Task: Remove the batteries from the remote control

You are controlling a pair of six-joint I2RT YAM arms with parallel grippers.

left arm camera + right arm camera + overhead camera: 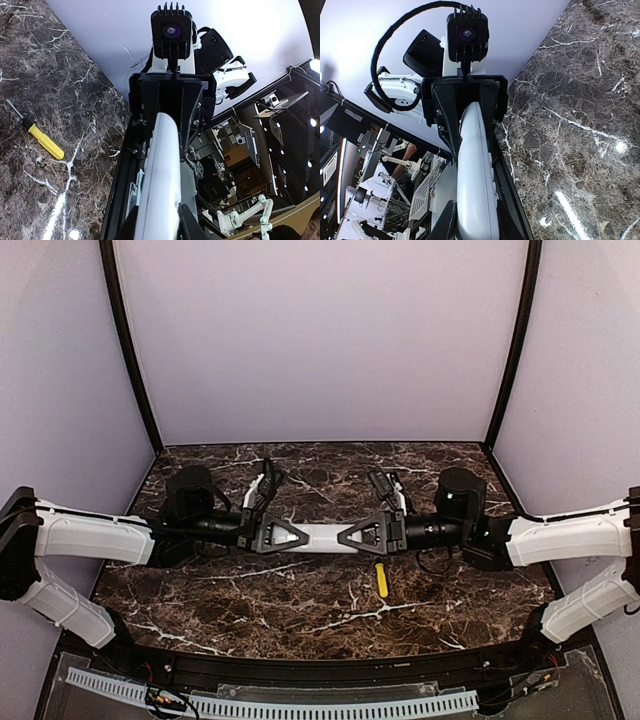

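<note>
A slim white plastic remote control bar is held level in the air above a dark, white-veined marble tabletop, spanning the gap between the two arms. The left gripper is clamped on one end and the right gripper on the other. No batteries can be seen; only a smooth white face is shown. The step in hand is judged to be presenting the remote so its battery recess can be reached. Next, one end would need freeing. A yellow-handled screwdriver with a black collar lies on the marble near the right gripper. Pale lilac walls enclose the table; a workshop is glimpsed beyond.
</note>
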